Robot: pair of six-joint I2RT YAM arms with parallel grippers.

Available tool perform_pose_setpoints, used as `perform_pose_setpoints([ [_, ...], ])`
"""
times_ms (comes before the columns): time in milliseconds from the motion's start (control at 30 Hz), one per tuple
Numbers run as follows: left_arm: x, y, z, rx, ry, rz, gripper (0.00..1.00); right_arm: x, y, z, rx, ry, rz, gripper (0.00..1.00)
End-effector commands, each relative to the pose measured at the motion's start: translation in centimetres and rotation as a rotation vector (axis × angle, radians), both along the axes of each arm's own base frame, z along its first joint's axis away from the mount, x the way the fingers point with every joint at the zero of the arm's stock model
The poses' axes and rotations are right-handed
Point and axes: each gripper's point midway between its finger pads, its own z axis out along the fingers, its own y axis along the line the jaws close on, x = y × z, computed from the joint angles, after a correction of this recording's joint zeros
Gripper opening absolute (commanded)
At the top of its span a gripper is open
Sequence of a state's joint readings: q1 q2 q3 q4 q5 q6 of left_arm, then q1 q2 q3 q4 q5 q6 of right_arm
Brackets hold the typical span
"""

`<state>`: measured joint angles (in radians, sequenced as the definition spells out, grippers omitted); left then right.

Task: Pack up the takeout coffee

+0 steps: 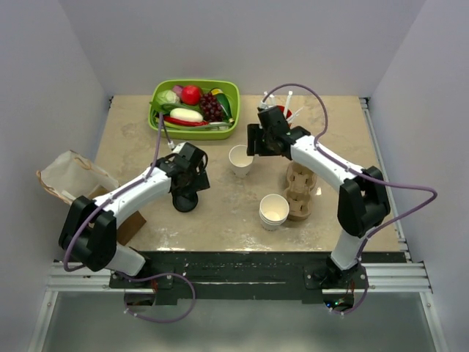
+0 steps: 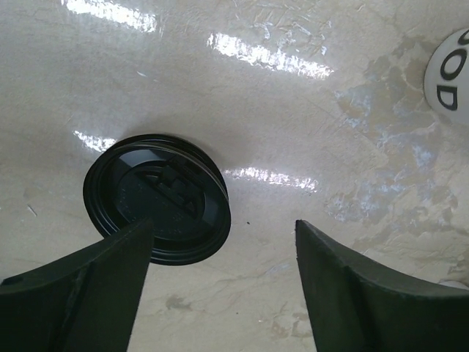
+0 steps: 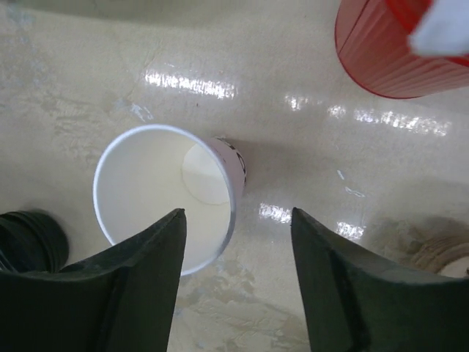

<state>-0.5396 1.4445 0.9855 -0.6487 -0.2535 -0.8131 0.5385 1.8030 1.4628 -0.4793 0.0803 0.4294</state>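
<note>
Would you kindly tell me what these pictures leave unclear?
Top view: lid partly hidden under left gripper.
Left wrist: lettering on white cup cut off by right edge.
Right wrist: red cup cut by top edge, its contents blurred.
Right wrist: black thing cut by left edge, unidentifiable.

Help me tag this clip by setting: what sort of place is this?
Probably a robot lab bench staged as a takeout counter: plain white walls box in a marble-look table holding paper cups, a pulp cup carrier and a green produce bin.

Plain grey walls (image 1: 242, 44) enclose a marbled table (image 1: 132, 139).
</note>
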Motion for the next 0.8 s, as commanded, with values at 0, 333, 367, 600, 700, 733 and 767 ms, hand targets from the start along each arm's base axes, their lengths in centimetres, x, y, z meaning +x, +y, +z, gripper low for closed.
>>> perform_pose_setpoints([
  [0, 1.3, -0.8, 1.2, 0.014, -0.054, 0.021, 0.77, -0.4, -1.9, 7.0, 0.041, -0.17, -0.084, 0.67],
  [333, 1.9, 0.3, 0.4, 0.088, -0.054, 0.126, 0.45, -3.9, -7.3, 12.7, 0.019, -0.358, -0.184, 0.72],
  [367, 2.0, 0.4, 0.4, 0.092, -0.056, 0.131, 0.41, -4.1, -7.7, 12.8, 0.01, -0.368, -0.191, 0.72],
  [600, 2.9, -0.4, -0.3, 0.081, -0.059, 0.128, 0.36, -5.1, -9.1, 13.9, -0.003, -0.402, -0.214, 0.72],
  [700, 3.0, -0.5, -0.4, 0.082, -0.055, 0.133, 0.32, -5.2, -9.1, 13.9, -0.008, -0.402, -0.207, 0.72],
  [733, 3.0, -0.5, -0.5, 0.08, -0.055, 0.135, 0.29, -5.2, -9.0, 13.9, -0.008, -0.4, -0.206, 0.72],
  [767, 3.0, -0.5, -0.5, 0.081, -0.054, 0.136, 0.26, -5.1, -9.1, 13.8, -0.011, -0.398, -0.206, 0.72],
])
